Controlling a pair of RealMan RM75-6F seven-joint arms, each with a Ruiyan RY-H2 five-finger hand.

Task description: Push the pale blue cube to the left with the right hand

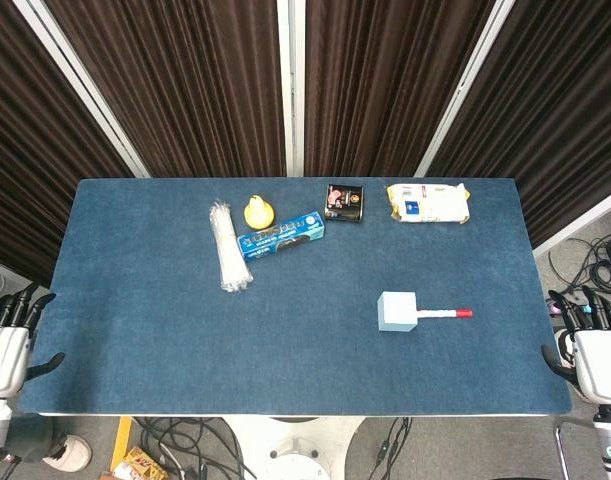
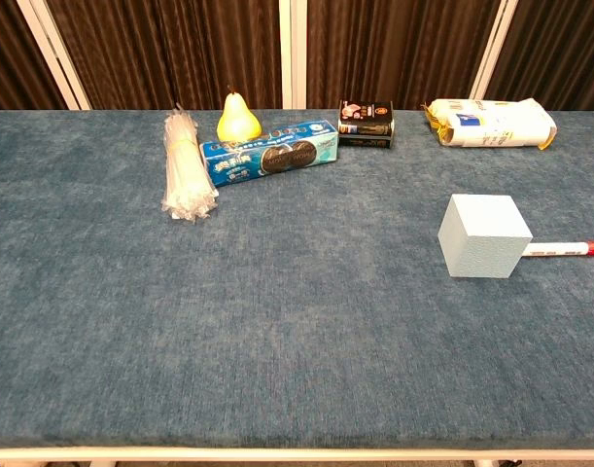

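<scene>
The pale blue cube [image 1: 397, 311] [image 2: 483, 236] sits on the blue table, right of centre. A white stick with a red tip [image 1: 443, 314] [image 2: 567, 249] lies against its right side. My right hand [image 1: 593, 340] hangs off the table's right edge, fingers spread, holding nothing, well to the right of the cube. My left hand [image 1: 7, 338] waits off the left edge, also empty with fingers apart. Neither hand appears in the chest view.
Along the far side lie a bundle of clear straws [image 1: 226, 246] [image 2: 183, 165], a yellow pear [image 1: 257, 211] [image 2: 237, 117], a blue cookie box [image 1: 281, 236] [image 2: 269, 154], a small black box [image 1: 344, 202] [image 2: 366, 124] and a white packet [image 1: 428, 202] [image 2: 491, 124]. Cables lie on the floor.
</scene>
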